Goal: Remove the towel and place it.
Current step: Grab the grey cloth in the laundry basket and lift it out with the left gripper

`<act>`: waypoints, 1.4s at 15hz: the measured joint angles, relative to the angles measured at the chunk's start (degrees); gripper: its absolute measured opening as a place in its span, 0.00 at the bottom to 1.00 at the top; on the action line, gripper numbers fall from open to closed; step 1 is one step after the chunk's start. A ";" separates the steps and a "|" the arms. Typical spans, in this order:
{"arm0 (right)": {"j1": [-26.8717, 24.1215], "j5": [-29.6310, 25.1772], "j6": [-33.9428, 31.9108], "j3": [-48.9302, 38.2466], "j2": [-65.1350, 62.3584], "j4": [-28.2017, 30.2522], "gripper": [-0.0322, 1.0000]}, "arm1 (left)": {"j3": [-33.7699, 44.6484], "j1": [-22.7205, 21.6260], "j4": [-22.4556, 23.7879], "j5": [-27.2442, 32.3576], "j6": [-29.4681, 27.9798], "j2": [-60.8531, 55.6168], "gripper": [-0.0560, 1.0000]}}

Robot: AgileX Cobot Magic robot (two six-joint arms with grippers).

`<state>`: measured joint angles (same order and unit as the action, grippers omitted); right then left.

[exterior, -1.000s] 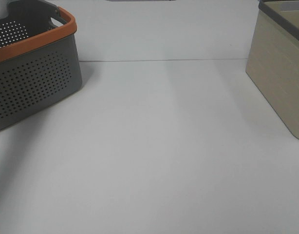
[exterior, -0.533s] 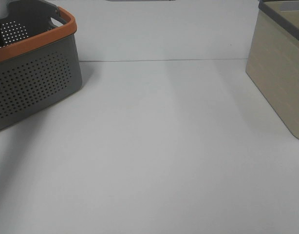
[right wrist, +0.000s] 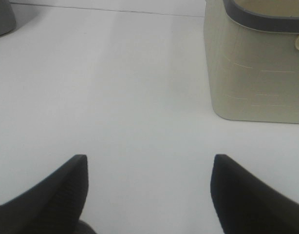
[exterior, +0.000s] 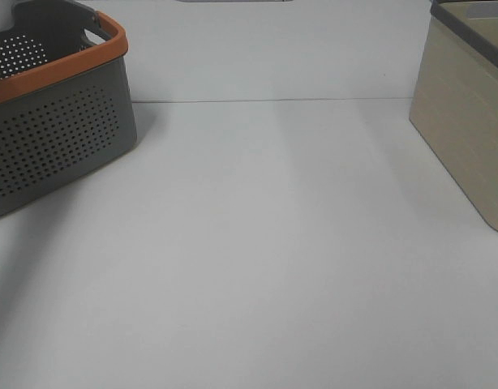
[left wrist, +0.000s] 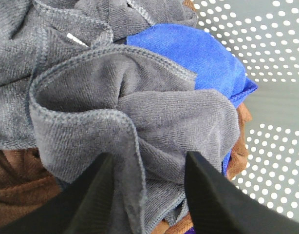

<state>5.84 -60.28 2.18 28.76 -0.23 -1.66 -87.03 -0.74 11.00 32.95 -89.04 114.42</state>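
The dark grey towel (left wrist: pixel 140 97) lies crumpled on top of other cloths inside the grey perforated basket with an orange rim (exterior: pixel 62 138), at the far left of the table. My left gripper (left wrist: pixel 149 158) is down in the basket. Its two fingers stand partly apart on either side of a raised fold of the towel. In the exterior high view the basket wall hides the towel, and the left gripper's fingers are out of the frame. My right gripper (right wrist: pixel 149 161) is open and empty, well above the bare white table.
A blue cloth (left wrist: pixel 193 53) and a brown cloth (left wrist: pixel 23 185) lie under the towel in the basket. A beige bin with a dark rim (exterior: pixel 468 138) stands at the right edge and also shows in the right wrist view (right wrist: pixel 256 73).
A small white part of the left arm showed above the basket's far left corner half a second ago and still shows in the exterior high view. Nothing else has moved.
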 joint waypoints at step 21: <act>0.00 0.00 -0.29 0.00 0.00 0.46 0.71 | 0.00 0.00 -2.69 -14.44 7.05 1.03 0.05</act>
<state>5.84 -60.28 1.89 28.76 -0.23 -1.20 -87.03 -0.74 8.31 18.51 -81.99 115.45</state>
